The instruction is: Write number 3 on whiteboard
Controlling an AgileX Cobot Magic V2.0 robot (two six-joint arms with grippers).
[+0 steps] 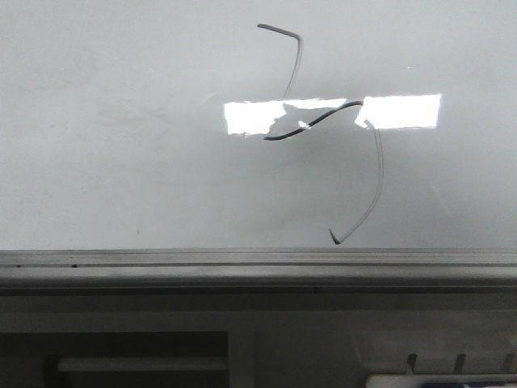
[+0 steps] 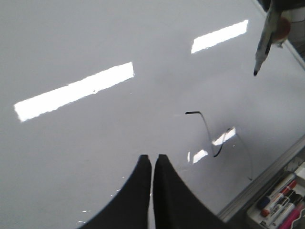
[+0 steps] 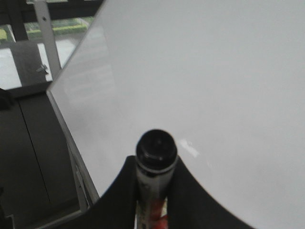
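Right gripper (image 3: pixel 153 200) is clamped on one marker (image 3: pixel 156 167), its black fingers pressed to either side of the barrel; your wrist camera looks down the marker's round dark end, so the tip is hidden there. From the left wrist camera you see that same marker (image 2: pixel 265 38) hanging tip-down, clear of the whiteboard (image 2: pixel 95 157), with its upper part cut off at the frame edge. Left gripper (image 2: pixel 152 164) has its two black fingers almost together, only a thin slit between them, and nothing held.

You have one whiteboard (image 1: pixel 121 121), filling most of the front camera's frame. On it sits one number 3 (image 1: pixel 323 129), a thin dark line in two loose curves, right of centre, its lower hook just above the board's bottom rim (image 1: pixel 161 260). A bright glare patch (image 1: pixel 404 111) crosses its middle, and the line fades there and along the lower curve, so parts are hard to trace.

Just below the board's bottom rim, in the left wrist camera, lies a tray of markers (image 2: pixel 281 200); roughly four show, blurred and cut off, so you cannot count them for sure
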